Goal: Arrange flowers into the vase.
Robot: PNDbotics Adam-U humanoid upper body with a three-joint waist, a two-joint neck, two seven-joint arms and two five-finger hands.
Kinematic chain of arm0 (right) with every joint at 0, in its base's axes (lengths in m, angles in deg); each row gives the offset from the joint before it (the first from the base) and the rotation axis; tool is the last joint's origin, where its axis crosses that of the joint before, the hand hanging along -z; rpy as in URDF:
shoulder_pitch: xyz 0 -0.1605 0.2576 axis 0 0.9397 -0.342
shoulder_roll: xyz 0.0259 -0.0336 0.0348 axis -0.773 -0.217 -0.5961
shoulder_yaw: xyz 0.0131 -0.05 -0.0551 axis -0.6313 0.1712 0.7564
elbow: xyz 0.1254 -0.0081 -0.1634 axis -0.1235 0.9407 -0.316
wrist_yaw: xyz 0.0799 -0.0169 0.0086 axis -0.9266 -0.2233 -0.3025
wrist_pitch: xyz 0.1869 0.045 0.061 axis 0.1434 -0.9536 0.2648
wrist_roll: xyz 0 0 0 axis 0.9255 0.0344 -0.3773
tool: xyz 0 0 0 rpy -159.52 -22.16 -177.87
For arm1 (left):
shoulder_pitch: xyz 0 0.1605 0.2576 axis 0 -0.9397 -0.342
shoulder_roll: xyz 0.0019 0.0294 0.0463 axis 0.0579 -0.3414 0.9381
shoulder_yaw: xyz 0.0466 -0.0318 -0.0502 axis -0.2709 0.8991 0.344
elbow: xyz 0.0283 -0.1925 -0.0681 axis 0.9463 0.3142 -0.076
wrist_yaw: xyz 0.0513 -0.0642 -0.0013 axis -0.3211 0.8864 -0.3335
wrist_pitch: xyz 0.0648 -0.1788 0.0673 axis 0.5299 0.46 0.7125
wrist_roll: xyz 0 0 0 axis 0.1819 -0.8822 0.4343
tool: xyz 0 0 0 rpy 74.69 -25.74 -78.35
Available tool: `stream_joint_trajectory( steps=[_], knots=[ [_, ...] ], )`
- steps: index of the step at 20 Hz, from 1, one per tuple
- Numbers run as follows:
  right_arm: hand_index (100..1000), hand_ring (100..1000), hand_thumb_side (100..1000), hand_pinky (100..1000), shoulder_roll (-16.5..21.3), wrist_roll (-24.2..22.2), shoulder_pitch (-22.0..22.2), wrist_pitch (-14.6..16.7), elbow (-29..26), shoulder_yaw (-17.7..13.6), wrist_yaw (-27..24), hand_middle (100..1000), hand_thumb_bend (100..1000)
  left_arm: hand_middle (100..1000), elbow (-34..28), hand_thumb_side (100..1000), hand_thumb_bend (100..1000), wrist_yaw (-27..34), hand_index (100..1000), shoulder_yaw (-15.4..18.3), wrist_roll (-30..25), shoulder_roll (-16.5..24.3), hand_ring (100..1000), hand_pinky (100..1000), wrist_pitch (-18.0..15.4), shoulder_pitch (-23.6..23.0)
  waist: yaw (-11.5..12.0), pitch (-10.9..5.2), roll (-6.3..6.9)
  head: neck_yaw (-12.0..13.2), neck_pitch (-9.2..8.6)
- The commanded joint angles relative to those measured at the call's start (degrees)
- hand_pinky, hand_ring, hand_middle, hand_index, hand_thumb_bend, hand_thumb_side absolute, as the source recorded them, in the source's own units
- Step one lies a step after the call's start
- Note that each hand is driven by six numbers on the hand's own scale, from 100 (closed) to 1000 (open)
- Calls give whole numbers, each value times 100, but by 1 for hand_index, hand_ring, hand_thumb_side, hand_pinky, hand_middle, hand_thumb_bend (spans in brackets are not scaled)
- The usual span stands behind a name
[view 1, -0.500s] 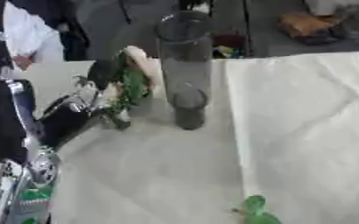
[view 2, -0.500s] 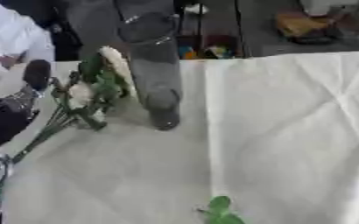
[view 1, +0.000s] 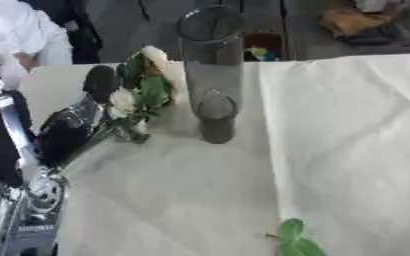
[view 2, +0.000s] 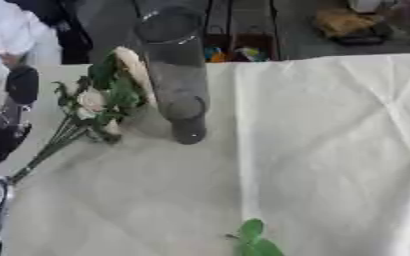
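Flowers (view 2: 99, 102), a small bunch of pale blooms with green leaves, lie on the table just left of the vase (view 1: 210, 75), their stems (view 2: 47, 152) running down-left toward the left robot hand (view 1: 73, 127). That dark robot hand does not appear to be gripping the stems, though its fingers are hard to make out. The tall clear vase stands upright on the white-clothed surface (view 1: 348, 150), its mouth open and nothing in it. A loose green sprig (view 1: 292, 240) lies near the front edge, well apart. The right robot hand is not visible. The bunch lies still on the table; next, the blooms must rise above the rim and the stems swing down into the mouth.
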Motion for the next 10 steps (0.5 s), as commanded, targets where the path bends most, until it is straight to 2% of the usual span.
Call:
stream_joint_trajectory(
  steps=[1,6,10],
  knots=[
    [819,769,1000,653,78,31,-48,-4,-101,-9,-8,684,100,912,-74,1000,758,256,970,110,-66,258,936,806,-33,8,7,-83,-19,59,-74],
    [819,770,1000,653,119,14,18,-27,-101,-7,5,683,100,940,-74,923,710,620,958,43,-431,818,982,868,230,-10,70,-120,39,28,-26],
    [819,769,1000,654,193,1,83,-42,-101,0,23,683,100,952,85,928,721,780,976,-350,-744,1326,991,890,537,-70,96,-164,136,-34,22]
  ],
)
